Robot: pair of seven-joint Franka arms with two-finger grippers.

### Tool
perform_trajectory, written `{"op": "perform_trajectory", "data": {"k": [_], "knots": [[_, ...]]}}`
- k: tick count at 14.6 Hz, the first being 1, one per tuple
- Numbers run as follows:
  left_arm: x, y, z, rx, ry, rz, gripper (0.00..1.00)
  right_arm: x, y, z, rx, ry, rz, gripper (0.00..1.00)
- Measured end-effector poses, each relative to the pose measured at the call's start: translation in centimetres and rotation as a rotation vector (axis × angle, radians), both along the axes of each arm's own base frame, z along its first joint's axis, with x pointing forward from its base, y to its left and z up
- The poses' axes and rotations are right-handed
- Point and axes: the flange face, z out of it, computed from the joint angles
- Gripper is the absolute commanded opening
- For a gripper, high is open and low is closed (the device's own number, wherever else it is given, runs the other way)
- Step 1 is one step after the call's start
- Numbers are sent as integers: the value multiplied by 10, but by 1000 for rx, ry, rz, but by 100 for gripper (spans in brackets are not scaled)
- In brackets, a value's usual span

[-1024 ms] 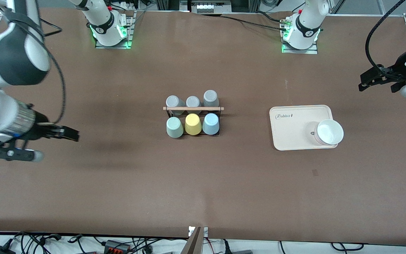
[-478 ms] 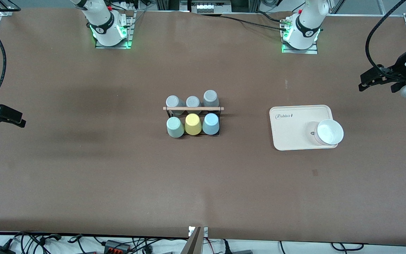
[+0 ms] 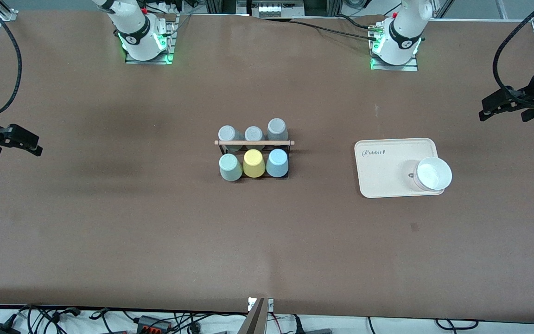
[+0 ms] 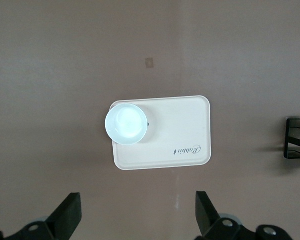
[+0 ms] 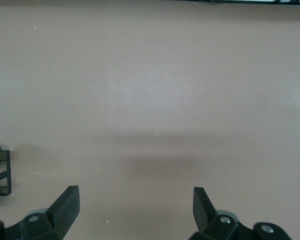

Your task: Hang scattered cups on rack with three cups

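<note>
The black wire rack [image 3: 289,153] with a wooden rod across its top stands mid-table. In its row nearer the front camera sit a mint green cup [image 3: 230,167], a yellow cup [image 3: 253,163] and a light blue cup [image 3: 276,163], all mouth down. Three grey cups [image 3: 254,133] fill the farther row. My left gripper [image 3: 486,111] hangs open over the left arm's end of the table, nothing between its fingers [image 4: 138,212]. My right gripper [image 3: 35,147] hangs open and empty over the right arm's end [image 5: 135,205]. Only a corner of the rack [image 5: 2,172] shows in the right wrist view.
A beige tray [image 3: 387,162] lies between the rack and the left arm's end, with a white bowl [image 3: 433,174] on its corner. The left wrist view looks down on the tray [image 4: 190,145], the bowl [image 4: 125,123] and the rack's edge [image 4: 292,150].
My right arm has swung away from the table's middle out to its own end, gripper still open. The left gripper has drifted slightly outward. The cups and rack have not moved.
</note>
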Motion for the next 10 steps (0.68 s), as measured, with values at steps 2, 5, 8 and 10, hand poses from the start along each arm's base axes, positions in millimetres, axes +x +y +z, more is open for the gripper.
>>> {"op": "perform_trajectory", "data": {"k": [2, 5, 8, 10], "knots": [[0, 2, 0, 0, -1, 3, 100, -15, 0, -7, 0, 7, 0, 100], [0, 1, 0, 0, -2, 1, 100, -33, 1, -11, 2, 15, 1, 100], [0, -6, 1, 0, -3, -11, 100, -42, 2, -3, 2, 9, 2, 100], [0, -16, 1, -1, -3, -28, 100, -45, 2, 2, 2, 8, 2, 100]]}}
